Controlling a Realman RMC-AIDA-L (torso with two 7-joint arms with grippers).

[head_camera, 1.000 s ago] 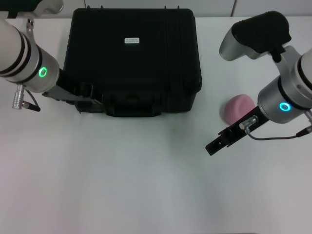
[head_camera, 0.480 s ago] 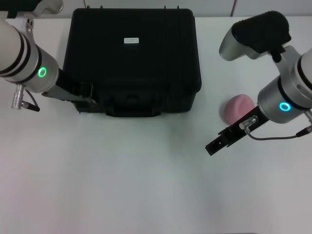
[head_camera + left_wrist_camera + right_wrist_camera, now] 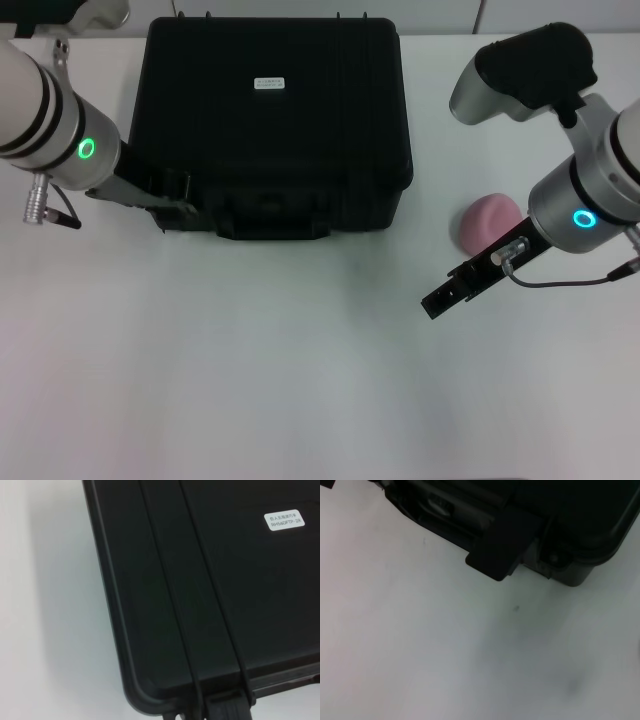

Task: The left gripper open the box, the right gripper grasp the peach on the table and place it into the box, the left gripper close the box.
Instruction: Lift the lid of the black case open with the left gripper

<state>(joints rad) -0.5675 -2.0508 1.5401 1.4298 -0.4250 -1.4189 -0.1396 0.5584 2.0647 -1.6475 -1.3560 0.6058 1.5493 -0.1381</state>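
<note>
The soft, light peach (image 3: 487,221) at three o'clock of the box (image 3: 272,120) likely needs a gentle side squeeze; I cannot tell either claw's jaws.

left arm, upper left of the head view: silver-white cylinder with black bands, green glowing ring, metal plug with dark cable, ending in the slim black left gripper (image 3: 172,196). right arm, right side: grey-silver segments, black-capped joint, cyan glowing ring, thin grey cable, black right gripper (image 3: 440,298) with small metal fittings.
</note>
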